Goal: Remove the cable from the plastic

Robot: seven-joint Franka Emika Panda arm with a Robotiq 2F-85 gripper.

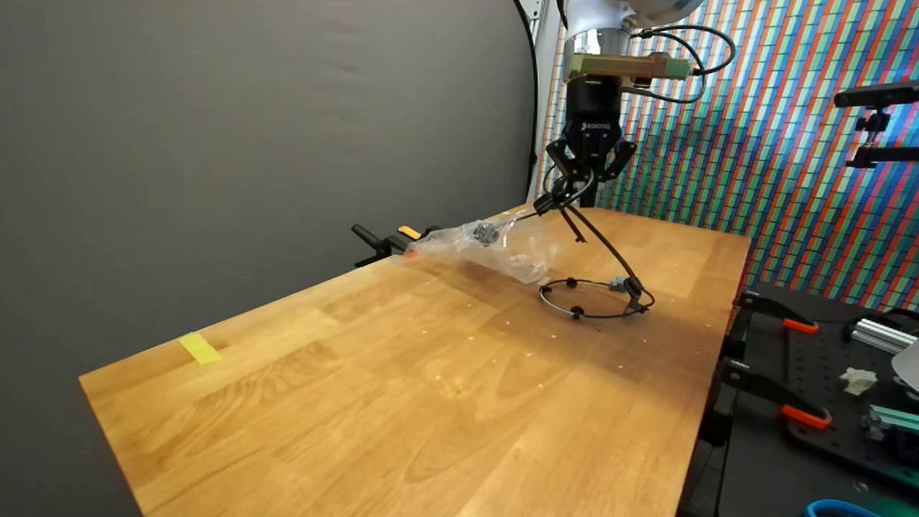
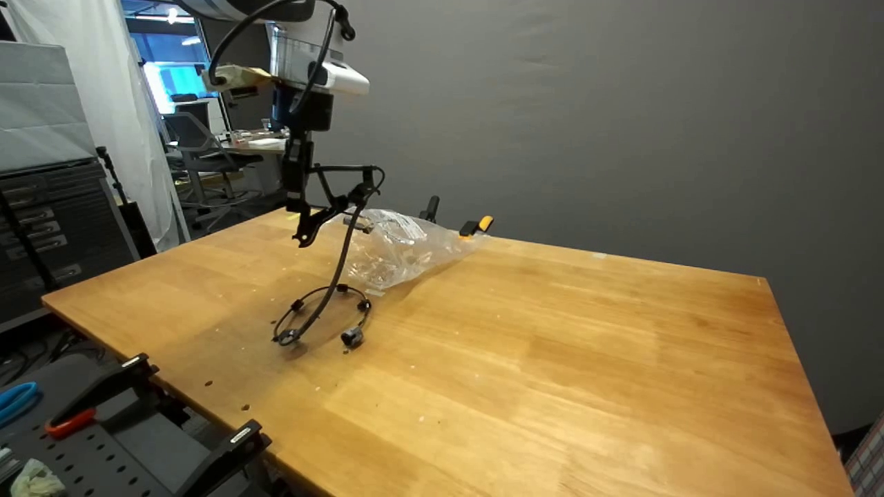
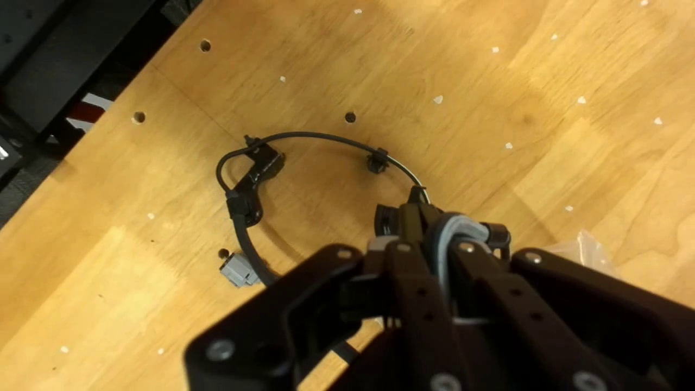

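Note:
The black cable point(image 1: 605, 245) hangs from my gripper point(image 1: 587, 188) and runs down to a loop lying on the wooden table. My gripper point(image 2: 298, 200) is shut on an upper part of the cable point(image 2: 343, 252), above the table. In the wrist view a grey-sleeved bend of cable point(image 3: 446, 233) sits between the fingers point(image 3: 434, 255). The clear plastic bag point(image 1: 520, 262) lies crumpled beside the loop; it also shows in an exterior view point(image 2: 407, 257). A thin strand runs from the held part toward the bag, where a dark connector point(image 1: 485, 233) shows; I cannot tell whether it is inside.
Clamps point(image 1: 380, 244) grip the table's back edge by the bag. More clamps point(image 1: 779, 391) with orange tips are at the side edge, by a black cart point(image 2: 90, 449) with tools. The bare table point(image 2: 552, 359) extends away from the bag. Yellow tape point(image 1: 200, 348) marks part of the back edge.

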